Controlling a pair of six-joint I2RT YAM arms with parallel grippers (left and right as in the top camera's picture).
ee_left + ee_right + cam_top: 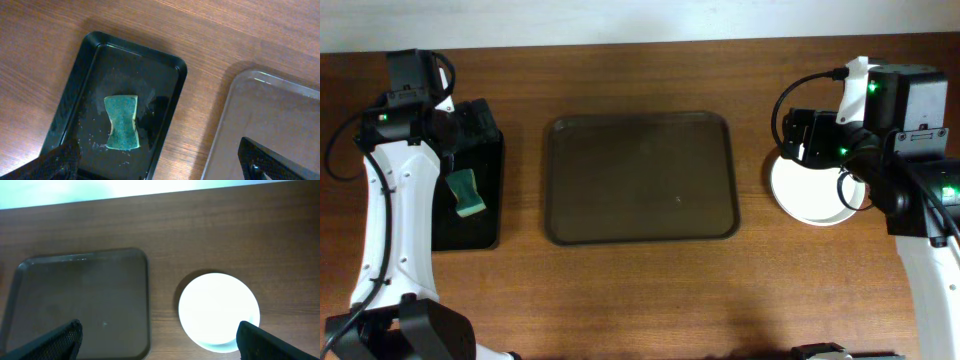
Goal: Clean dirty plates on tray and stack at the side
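Observation:
The dark brown tray (640, 178) lies in the middle of the table with no plates on it; it also shows in the right wrist view (80, 305) and the left wrist view (270, 125). A stack of white plates (815, 195) sits on the table right of the tray, partly under my right arm, and appears bright white in the right wrist view (218, 310). My right gripper (160, 345) is open and empty, above the gap between tray and plates. My left gripper (160, 167) is open and empty, above the black tray's right edge.
A smaller glossy black tray (470, 215) sits at the left, wet with droplets, and holds a green sponge (467, 192), which also shows in the left wrist view (121, 122). The table's far edge runs along the top of the overhead view.

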